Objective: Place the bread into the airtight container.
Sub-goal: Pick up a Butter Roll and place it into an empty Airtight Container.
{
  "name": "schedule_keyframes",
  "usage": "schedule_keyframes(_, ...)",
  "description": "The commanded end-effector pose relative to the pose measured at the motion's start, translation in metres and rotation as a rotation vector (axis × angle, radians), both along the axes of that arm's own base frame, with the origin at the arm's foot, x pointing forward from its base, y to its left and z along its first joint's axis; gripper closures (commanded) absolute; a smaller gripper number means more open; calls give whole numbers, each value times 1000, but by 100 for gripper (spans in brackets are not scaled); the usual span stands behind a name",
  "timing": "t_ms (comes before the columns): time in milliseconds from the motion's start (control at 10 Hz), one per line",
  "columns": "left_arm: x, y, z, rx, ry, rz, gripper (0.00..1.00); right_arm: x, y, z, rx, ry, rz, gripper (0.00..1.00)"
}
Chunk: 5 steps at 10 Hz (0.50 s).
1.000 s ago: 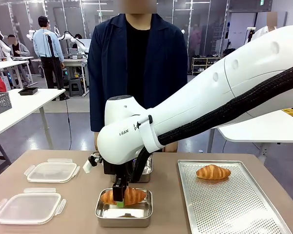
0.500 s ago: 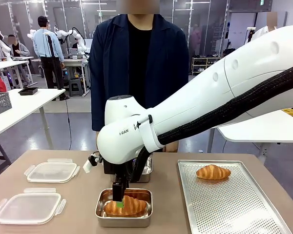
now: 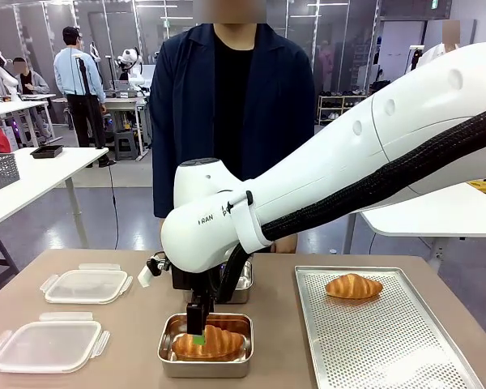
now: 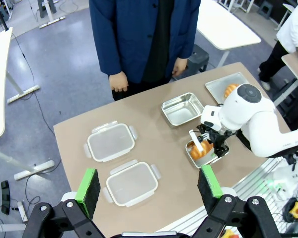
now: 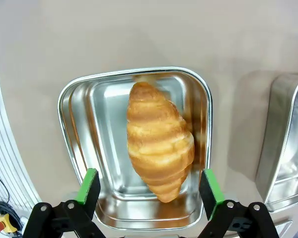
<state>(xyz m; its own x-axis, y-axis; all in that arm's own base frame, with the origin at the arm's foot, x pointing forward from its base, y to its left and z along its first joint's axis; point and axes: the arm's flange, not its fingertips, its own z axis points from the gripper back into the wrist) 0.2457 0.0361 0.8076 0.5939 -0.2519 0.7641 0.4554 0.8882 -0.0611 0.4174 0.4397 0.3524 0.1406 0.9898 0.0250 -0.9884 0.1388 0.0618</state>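
Bread (image 3: 209,343) — a golden croissant — lies in the near steel container (image 3: 204,369), low in the middle of the front view. At the table's left are a far lid (image 3: 87,285) and a near lid (image 3: 47,346), both clear and lying flat; right of the bread a perforated tray (image 3: 389,348) carries a second croissant (image 3: 353,285) at its far end.

The front view shows only one dark finger of the right arm over the bread; the right wrist view looks straight down and shows the right gripper (image 5: 148,179) spread wide, a green pad on either side of the bread and neither touching it. A second steel container (image 4: 183,109), half hidden behind the arm in the front view, shows as empty in the left wrist view; that view looks down from high over the whole layout, with the left gripper (image 4: 148,183) spread apart and holding nothing.

The table (image 3: 130,332) is plain brown; a person (image 3: 231,105) in a dark jacket stands at its far edge, hands hanging — behind are white tables, a grey floor and other people at the far left.
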Motion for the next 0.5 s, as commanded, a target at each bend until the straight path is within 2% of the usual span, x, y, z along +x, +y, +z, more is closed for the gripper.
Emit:
schedule_keyframes(0,0,0,2,14,6,-10,0,-1,0,0,-1,-1,0,0)
schedule_keyframes(400,0,0,2,14,6,-10,0,-1,0,0,-1,-1,0,0)
